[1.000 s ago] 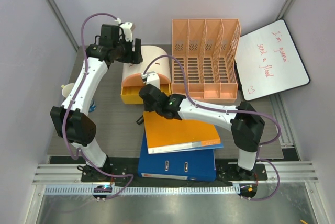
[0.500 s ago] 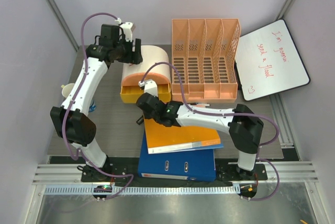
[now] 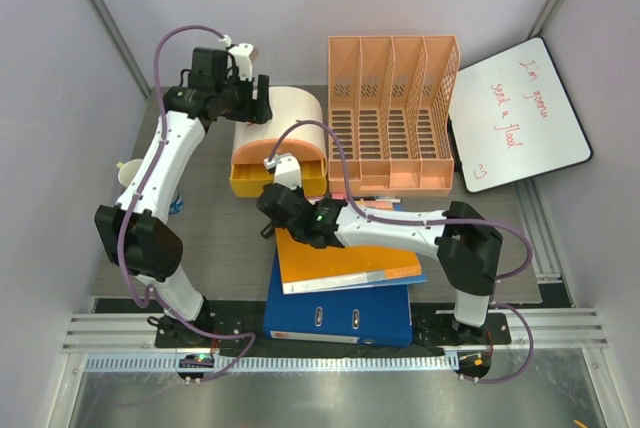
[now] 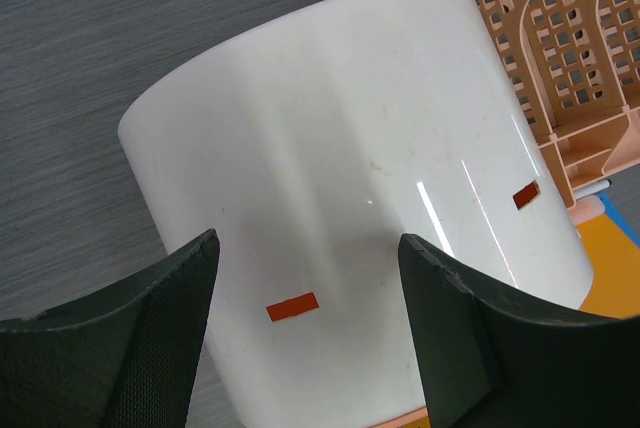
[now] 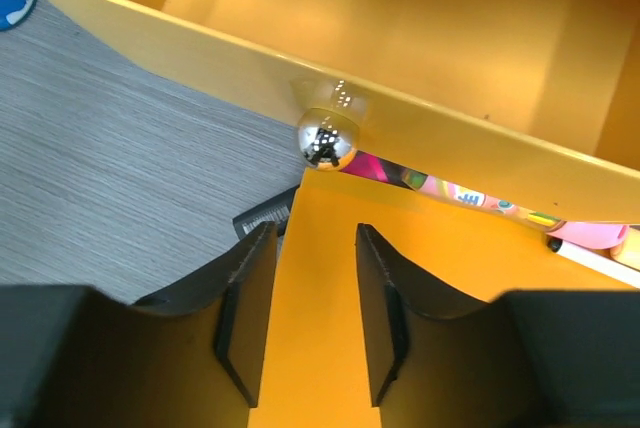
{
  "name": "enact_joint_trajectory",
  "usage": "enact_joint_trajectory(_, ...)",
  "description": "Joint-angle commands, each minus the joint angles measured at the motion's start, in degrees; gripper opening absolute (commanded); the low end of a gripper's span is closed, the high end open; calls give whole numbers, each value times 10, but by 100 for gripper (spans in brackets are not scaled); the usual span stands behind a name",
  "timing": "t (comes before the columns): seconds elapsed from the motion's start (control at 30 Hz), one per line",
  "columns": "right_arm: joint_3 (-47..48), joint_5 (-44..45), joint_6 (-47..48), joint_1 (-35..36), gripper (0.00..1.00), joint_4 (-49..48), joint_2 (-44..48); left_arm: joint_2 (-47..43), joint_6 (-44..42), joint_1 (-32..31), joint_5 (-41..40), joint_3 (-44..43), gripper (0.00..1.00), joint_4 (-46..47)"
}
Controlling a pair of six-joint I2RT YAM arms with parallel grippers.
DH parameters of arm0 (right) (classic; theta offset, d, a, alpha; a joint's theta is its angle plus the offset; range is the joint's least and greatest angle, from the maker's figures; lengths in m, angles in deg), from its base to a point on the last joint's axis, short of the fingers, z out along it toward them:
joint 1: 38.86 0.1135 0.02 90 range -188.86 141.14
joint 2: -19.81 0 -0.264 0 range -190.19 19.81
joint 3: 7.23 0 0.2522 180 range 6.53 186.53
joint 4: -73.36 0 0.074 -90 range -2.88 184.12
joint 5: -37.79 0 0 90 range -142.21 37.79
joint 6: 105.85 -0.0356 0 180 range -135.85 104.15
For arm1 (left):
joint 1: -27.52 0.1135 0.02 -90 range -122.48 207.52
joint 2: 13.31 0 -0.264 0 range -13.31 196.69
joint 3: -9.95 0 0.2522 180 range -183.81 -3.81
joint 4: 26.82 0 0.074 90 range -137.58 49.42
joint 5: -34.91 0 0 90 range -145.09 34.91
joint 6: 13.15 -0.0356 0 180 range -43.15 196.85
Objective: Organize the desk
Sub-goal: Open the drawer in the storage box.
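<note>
top external shows the dark tabletop [image 3: 215, 238] under both arms, with a domed drawer box [image 3: 300, 118] at its back left and the yellow drawer [image 3: 250, 186] pulled out; the left tool [image 3: 255, 98] hangs at the box's rear, the right tool [image 3: 272, 196] at the drawer front. left wrist: jaws wide, released, over the box's curved top. right wrist: jaws parted on nothing, the chrome knob [image 5: 326, 138] just ahead. the drawer seems the step in hand; next, likely centre on the knob, then clench or push, the box braced.

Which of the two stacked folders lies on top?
The orange folder lies on top. The blue binder sits beneath it, with only its near part showing.
</note>
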Motion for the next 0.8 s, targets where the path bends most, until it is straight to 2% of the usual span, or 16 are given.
enact_joint_trajectory(0.0,25,49,2,12,41,-44,8,-18,-6,0,1,17,73,-4)
enact_joint_trajectory(0.57,68,67,14,5,40,-45,-26,-27,-14,0,-3,22,73,-3)
enact_joint_trajectory(0.77,68,67,14,-3,43,-43,-28,-25,-14,0,-3,20,73,-3)
